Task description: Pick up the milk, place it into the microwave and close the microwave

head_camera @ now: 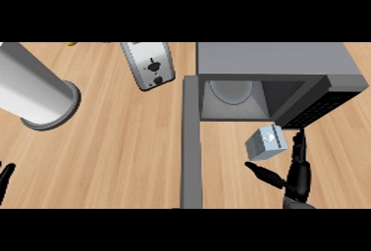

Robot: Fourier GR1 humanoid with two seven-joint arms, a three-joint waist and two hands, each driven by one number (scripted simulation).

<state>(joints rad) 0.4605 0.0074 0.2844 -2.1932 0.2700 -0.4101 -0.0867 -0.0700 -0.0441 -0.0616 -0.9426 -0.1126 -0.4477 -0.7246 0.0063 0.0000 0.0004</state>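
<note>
The milk [264, 142] is a small pale blue-grey carton standing on the wooden counter just in front of the microwave's open mouth. The grey microwave [279, 59] sits at the upper right, its cavity showing a round turntable [233, 91]. Its door [191, 142] is swung open and runs down the picture as a long grey slab left of the carton. My right hand [296, 177] is just below and right of the milk, open, fingers straight up along the carton's right side and thumb spread out to the left. My left hand [5, 179] shows only as fingers at the left edge.
A toaster [148, 64] lies at top centre, left of the microwave. A large white cylinder on a grey base [33, 90] stands at the upper left. A small yellow object [70, 43] peeks in at the top. Bare wood stretches between the cylinder and the door.
</note>
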